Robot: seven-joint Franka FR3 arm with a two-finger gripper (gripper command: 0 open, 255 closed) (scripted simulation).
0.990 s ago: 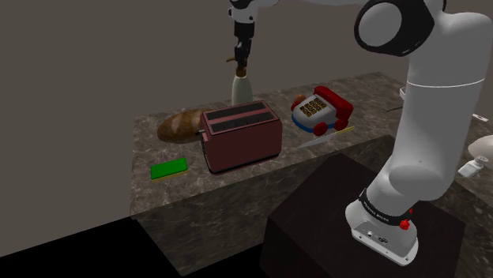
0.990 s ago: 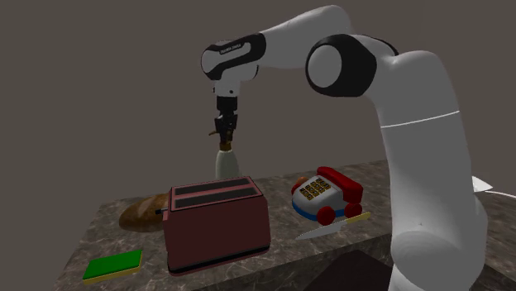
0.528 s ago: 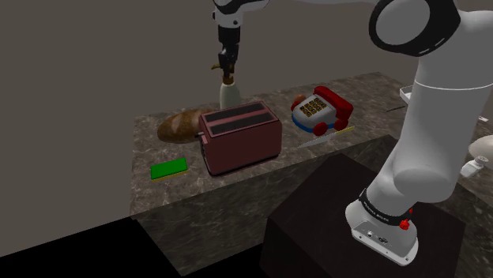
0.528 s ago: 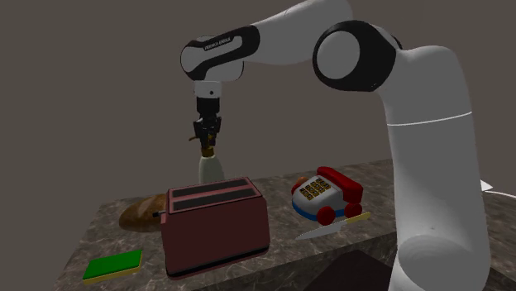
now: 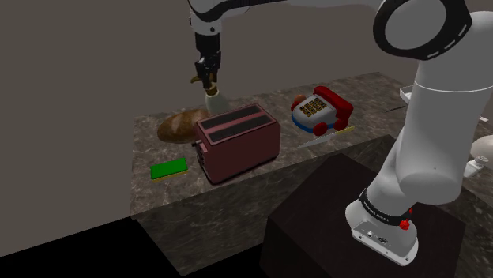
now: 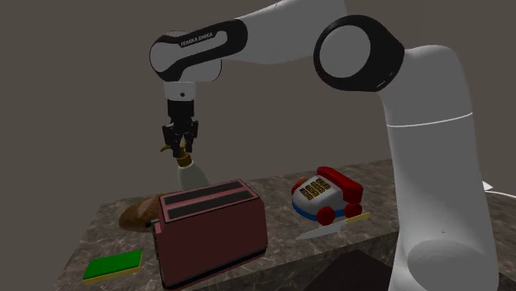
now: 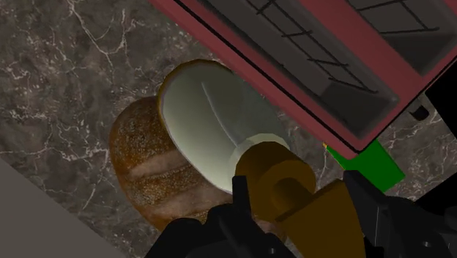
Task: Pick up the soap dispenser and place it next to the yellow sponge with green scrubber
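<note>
While aloft, gripper [image 6: 179,148] tight around dispenser [image 6: 190,174]

Dim renders, flat light, v. faint shadows.

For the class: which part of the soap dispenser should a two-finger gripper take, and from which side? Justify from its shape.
Grip the narrow brown pump neck atop the soap dispenser, coming from above. The pale body flares wide below, and the toaster and bread loaf sit close by. The gripper clasps it there now.
</note>
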